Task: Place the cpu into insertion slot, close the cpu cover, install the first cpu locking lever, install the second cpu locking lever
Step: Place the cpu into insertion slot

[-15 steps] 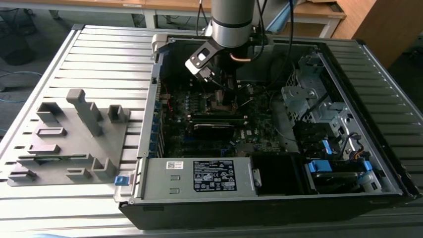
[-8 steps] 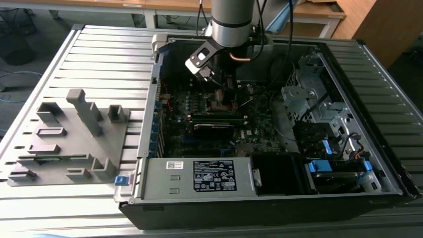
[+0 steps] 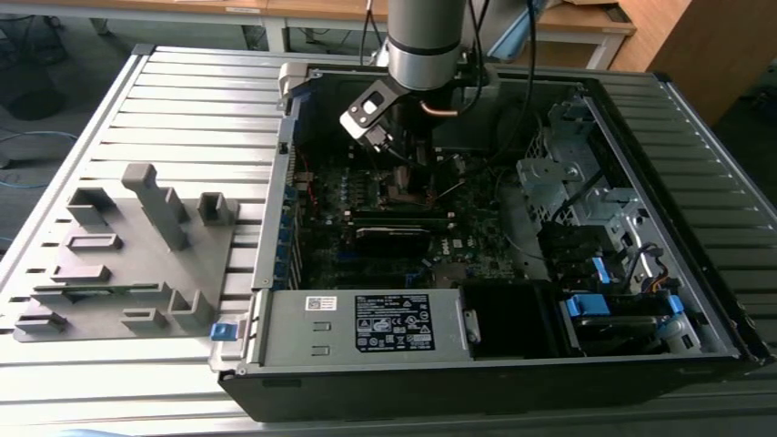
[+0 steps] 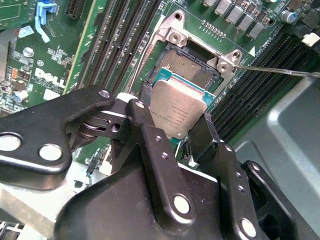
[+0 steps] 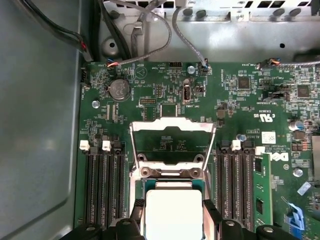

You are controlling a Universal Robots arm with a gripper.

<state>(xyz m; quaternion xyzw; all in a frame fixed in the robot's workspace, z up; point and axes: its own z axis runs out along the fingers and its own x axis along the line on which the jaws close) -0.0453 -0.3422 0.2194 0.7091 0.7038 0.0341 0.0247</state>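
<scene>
Presently clamped onto the cpu with the gripper, pinching two opposite edges of the silver-topped chip. Holds it over the insertion slot, overlapping one side of the socket and leaving much of the dark contact field bare beyond. Not seated, by the look of it; contact with the rim impossible to judge. Seems slightly tilted against the socket in the second wrist view.

In the first wrist view, same grip on the cpu, with the cpu cover swung up and open just past the slot. Flanked on both sides by long black memory slots.

In the exterior view, works toward the far side of the open computer case, with the gripper low over the green board. Power supply box along the near edge, and a grey fixture tray well apart on the exterior view's left.

Likely trouble from here: lowering off-centre or tilted, and so pressing a corner into the fine socket contacts and bending them. Also possible: letting go early and dropping the chip askew, or mismatching its notches with the socket keys. Worth watching too: the thin metal rod beside the socket, probably a locking lever, close enough to catch a finger.
</scene>
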